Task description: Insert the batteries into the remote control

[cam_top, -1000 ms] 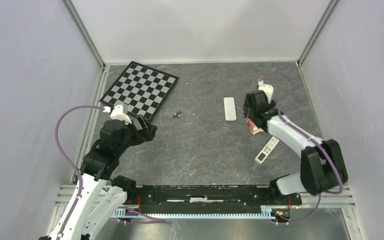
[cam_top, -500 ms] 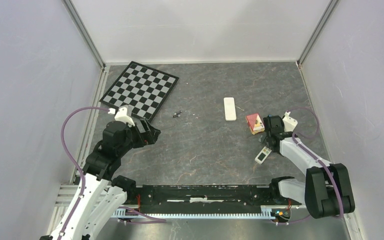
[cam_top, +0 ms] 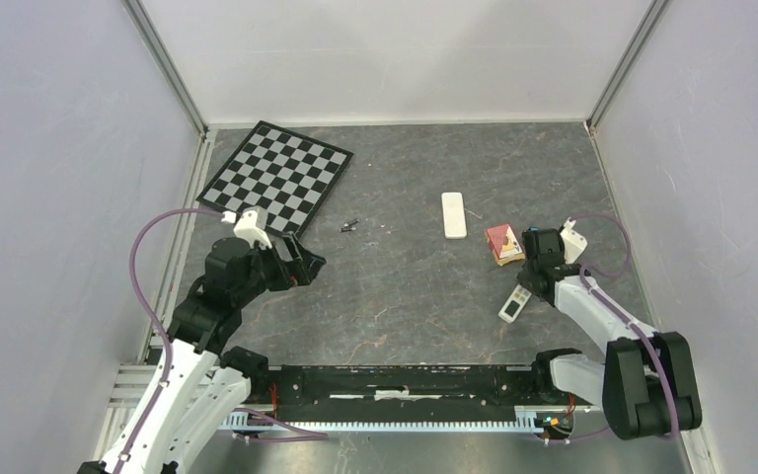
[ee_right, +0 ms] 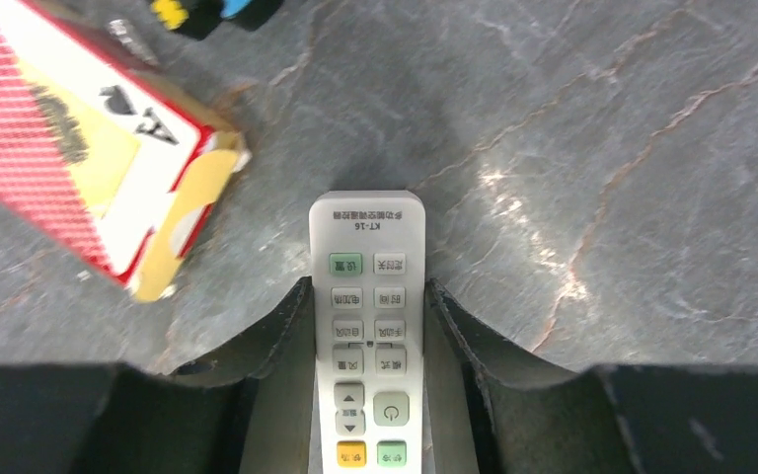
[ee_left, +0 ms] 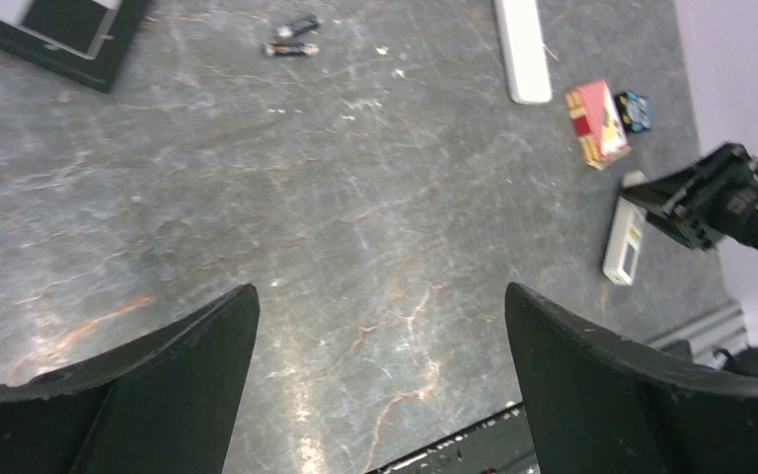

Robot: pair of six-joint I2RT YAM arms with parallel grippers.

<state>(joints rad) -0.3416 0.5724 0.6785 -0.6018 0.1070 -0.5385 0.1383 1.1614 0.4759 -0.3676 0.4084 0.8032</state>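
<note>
Right wrist view: the right claw [ee_right: 368, 296] is clamped on the remote control [ee_right: 367, 237], one finger pressed to each long side. The button face is up, and the free end pokes out just beside the open flap of the red card box [ee_right: 69, 128]. I cannot tell whether the remote rests on the table [ee_right: 602, 148] or hangs just over it. From the top camera, the batteries [cam_top: 349, 225] lie close together on the table, well to the left of the card box. A plain white bar [cam_top: 453, 214] lies between them and the box. The left claw [ee_left: 380, 294] hovers farther left of the box than the batteries, fingers spread wide, gripping nothing.
</note>
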